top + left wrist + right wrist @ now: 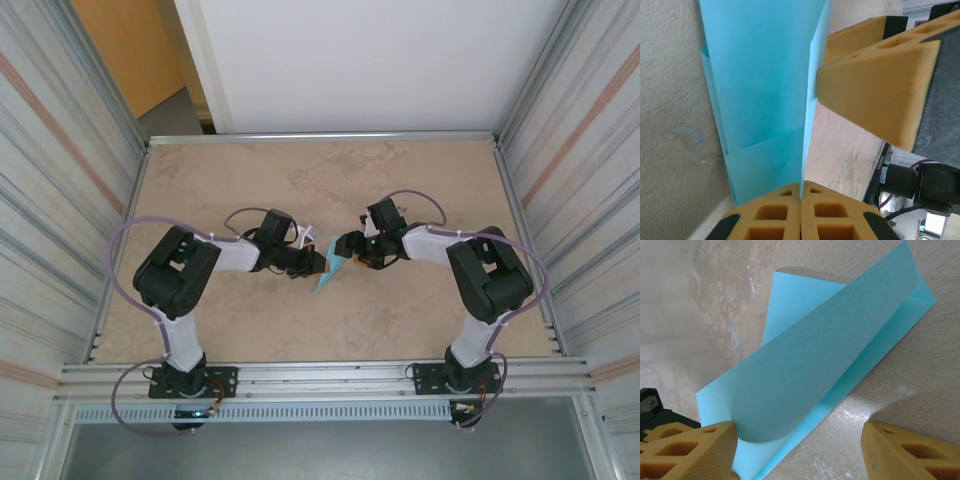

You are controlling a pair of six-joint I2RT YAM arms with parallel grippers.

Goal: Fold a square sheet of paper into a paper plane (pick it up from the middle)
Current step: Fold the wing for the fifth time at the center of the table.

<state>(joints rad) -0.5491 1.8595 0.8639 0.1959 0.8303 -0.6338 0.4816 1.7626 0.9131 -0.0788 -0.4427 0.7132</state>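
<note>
My left pincer (318, 262) is clenched on one edge of the folded blue sheet (327, 276), fingers (775, 215) pressed together with the fold line running in between them. My right pincer (347, 247) is released, fingers (690, 450) spread either side of the raised flap. The sheet sits mid-surface (300, 170) between both pincers, bottom layer flat, top flap curling up.

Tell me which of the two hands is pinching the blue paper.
The left hand, shut on the folded light-blue paper; the right hand stands wide open.
</note>
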